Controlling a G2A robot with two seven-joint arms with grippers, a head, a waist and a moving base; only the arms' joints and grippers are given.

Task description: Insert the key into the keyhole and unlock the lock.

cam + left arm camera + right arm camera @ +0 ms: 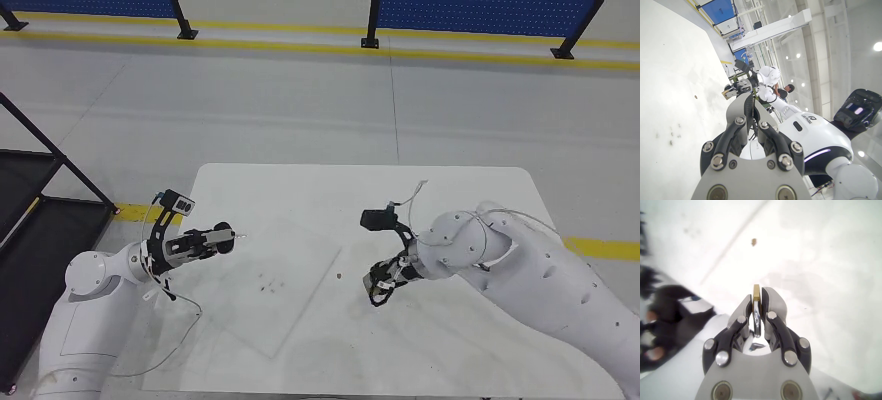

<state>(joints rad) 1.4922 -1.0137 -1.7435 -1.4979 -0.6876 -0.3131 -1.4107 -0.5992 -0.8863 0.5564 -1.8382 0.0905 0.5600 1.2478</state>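
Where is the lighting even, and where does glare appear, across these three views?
Top view: even, diffuse light on the white table, no strong glare. Left wrist view: the round ceiling lights bloom bright. Right wrist view: the table washes out nearly white, with a bright highlight on the shackle of the padlock.

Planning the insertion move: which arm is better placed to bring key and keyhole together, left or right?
Left, probably. The left tool is shut on what looks like the key, its tip pointing toward the padlock. The right tool is clamped on the padlock, so it does better holding it steady.
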